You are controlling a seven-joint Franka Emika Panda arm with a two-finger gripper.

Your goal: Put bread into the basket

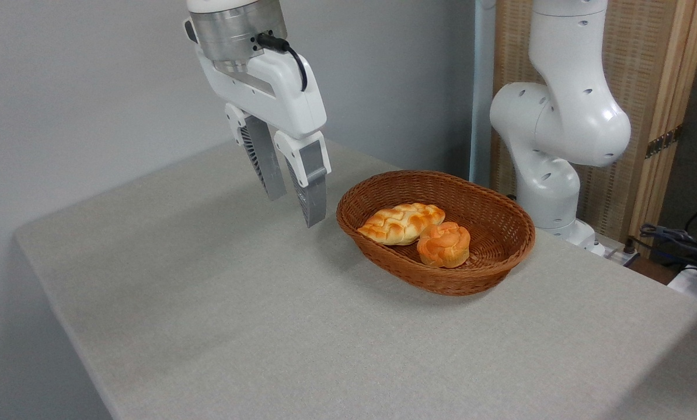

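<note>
**Bun rests in the basket, gripper hangs empty beside it**

The gripper point(296, 204) hangs above the table point(208, 303), just left of the basket point(500, 256), pointing down, its two ribbed fingers point(312, 189) parted by a wide gap with nothing between them. The bread point(443, 244), a small orange knotted bun, sits inside the basket against the near wall, touching the paler braided loaf point(401, 223) that lies beside it. Judged from this, the placing looks done and what remains is a clean retreat. To do that well, the arm should lift straight up and away from the wicker rim, keeping the fingers clear of the basket's left edge so nothing gets nudged or tipped.
</note>
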